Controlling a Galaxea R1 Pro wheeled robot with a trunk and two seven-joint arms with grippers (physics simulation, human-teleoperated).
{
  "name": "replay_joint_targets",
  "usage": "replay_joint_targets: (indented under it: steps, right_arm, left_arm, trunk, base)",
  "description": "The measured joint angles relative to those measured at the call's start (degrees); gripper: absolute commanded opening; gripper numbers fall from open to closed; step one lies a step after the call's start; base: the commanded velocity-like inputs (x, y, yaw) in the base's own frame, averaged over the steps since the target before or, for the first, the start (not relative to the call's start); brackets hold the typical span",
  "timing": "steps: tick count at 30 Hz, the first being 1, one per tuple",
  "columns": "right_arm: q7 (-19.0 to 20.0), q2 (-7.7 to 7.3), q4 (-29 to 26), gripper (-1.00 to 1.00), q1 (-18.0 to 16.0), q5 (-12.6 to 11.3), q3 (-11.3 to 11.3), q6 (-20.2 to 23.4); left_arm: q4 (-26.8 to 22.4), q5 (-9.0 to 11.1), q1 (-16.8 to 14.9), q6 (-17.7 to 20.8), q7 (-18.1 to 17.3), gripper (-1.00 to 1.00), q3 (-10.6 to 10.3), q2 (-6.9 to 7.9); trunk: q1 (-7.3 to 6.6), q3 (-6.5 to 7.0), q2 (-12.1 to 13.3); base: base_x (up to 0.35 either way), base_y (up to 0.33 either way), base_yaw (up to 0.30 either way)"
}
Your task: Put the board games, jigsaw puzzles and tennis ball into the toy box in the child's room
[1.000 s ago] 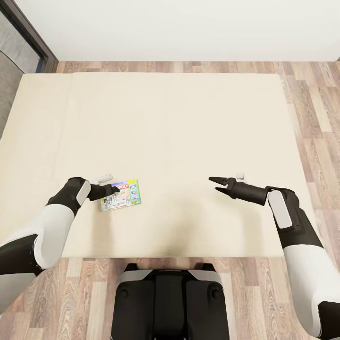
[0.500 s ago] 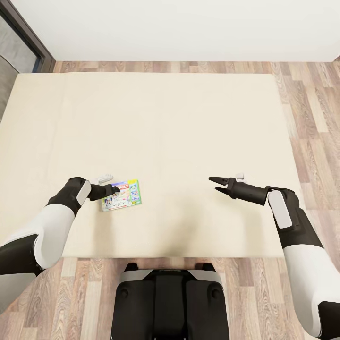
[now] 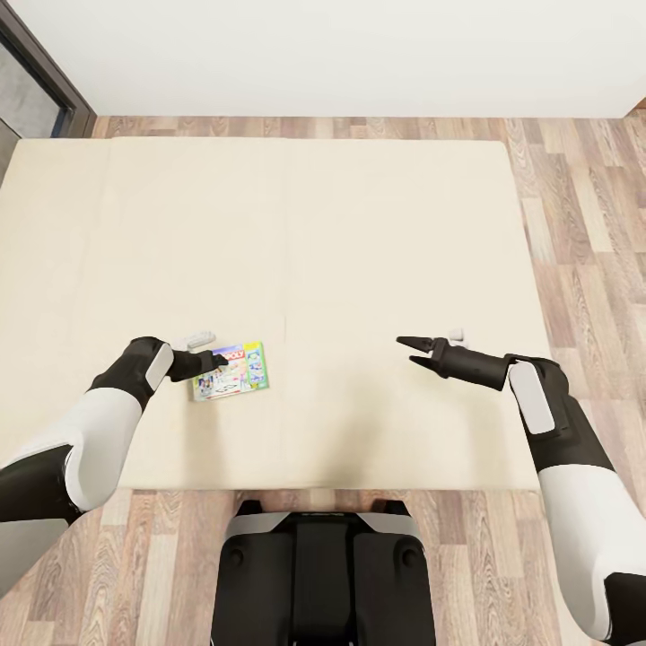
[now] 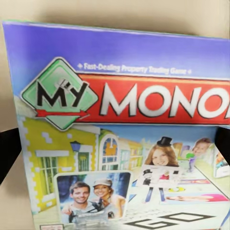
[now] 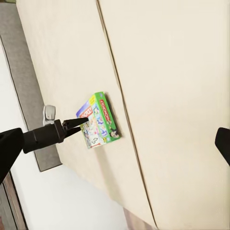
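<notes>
A board game (image 3: 231, 370), a small box with a green edge and a "MY MONOPOLY" cover (image 4: 124, 124), hangs just above the cream bed (image 3: 359, 224). My left gripper (image 3: 218, 360) is shut on the box's far-left edge. The right wrist view shows the game (image 5: 98, 120) lifted off the mattress over its own shadow, with the left gripper (image 5: 79, 125) at its end. My right gripper (image 3: 411, 351) hovers open over the bed's right part, nothing between its fingers. The toy box, the table, the jigsaw puzzles and the tennis ball are out of view.
Wood-plank floor (image 3: 592, 269) runs along the bed's right side, far side and near side. A white wall (image 3: 359, 45) stands behind the bed and a dark door frame (image 3: 40, 63) is at the far left. My base (image 3: 323, 574) is against the bed's near edge.
The whole picture has shifted, with the bed sliding left in view, so the camera has moved. Both arms and the held game keep their places in the picture.
</notes>
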Motion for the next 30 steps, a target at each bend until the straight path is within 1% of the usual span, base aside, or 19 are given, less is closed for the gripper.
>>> replay_joint_targets:
  steps: [13,15,17,20,23,30]
  right_arm:
    - [0.0,-0.60,0.0,1.00,0.0,-0.1,0.0,0.0]
    - [0.0,-0.61,0.0,1.00,0.0,-0.1,0.0,0.0]
    - [0.0,-0.61,0.0,1.00,0.0,-0.1,0.0,0.0]
    - [0.0,-0.65,0.0,1.00,0.0,-0.1,0.0,0.0]
    - [0.0,-0.70,0.0,1.00,0.0,-0.1,0.0,0.0]
    - [0.0,-0.93,0.0,1.00,0.0,-0.2,-0.1,0.0]
  left_arm:
    - [0.4,0.7,0.0,0.0,-0.4,1.00,0.3,0.10]
    - [0.8,0.4,0.0,0.0,-1.5,1.00,0.2,0.23]
    - [0.8,0.7,0.0,0.0,-3.5,1.00,0.3,0.29]
    - [0.8,0.5,0.0,0.0,-6.2,1.00,0.1,0.34]
    - [0.8,0.4,0.0,0.0,-7.1,1.00,0.0,0.37]
    - [0.8,0.3,0.0,0.0,-7.6,1.00,0.0,0.31]
  trunk:
    - [0.01,0.00,0.0]
    - [0.02,0.00,0.0]
    - [0.03,0.00,0.0]
    - [0.03,0.00,0.0]
    - [0.03,0.00,0.0]
    - [0.03,0.00,0.0]
  base:
    - [0.000,-0.005,0.000]
    - [0.000,0.000,0.000]
    - [0.000,0.000,0.000]
    - [0.000,0.000,0.000]
    - [0.000,0.000,0.000]
    - [0.000,0.000,0.000]
